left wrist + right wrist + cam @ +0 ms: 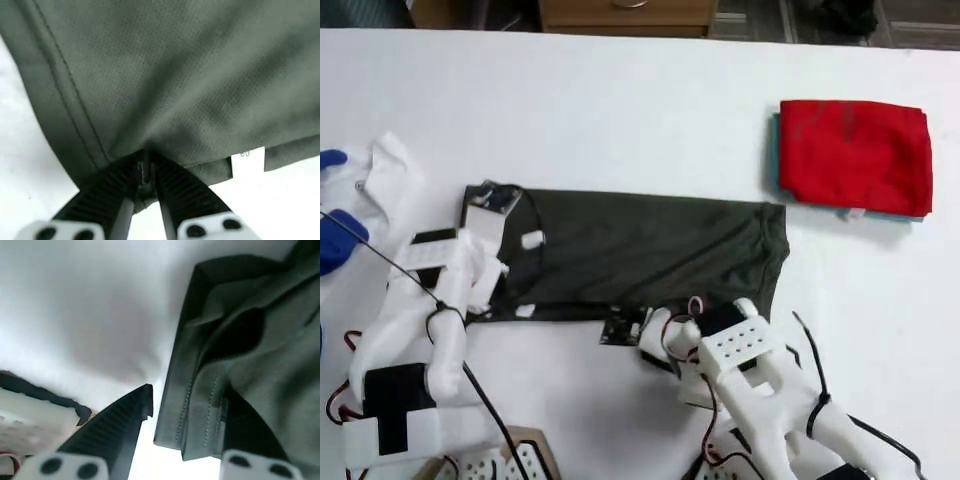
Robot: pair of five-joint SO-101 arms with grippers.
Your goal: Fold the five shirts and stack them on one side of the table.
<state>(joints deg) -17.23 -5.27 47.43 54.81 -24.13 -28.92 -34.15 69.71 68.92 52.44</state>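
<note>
The dark shirt (650,255) lies as a long folded strip on the white table (620,90), with bare table along its far edge. Off its far right corner sit 1 red shirt (855,155) over 1 teal shirt (776,160), both folded. A white tag (247,158) at its hem has print too faint to read. The left jaws pinch its left end. The right jaws stand spread, with its near hem between them.
</note>
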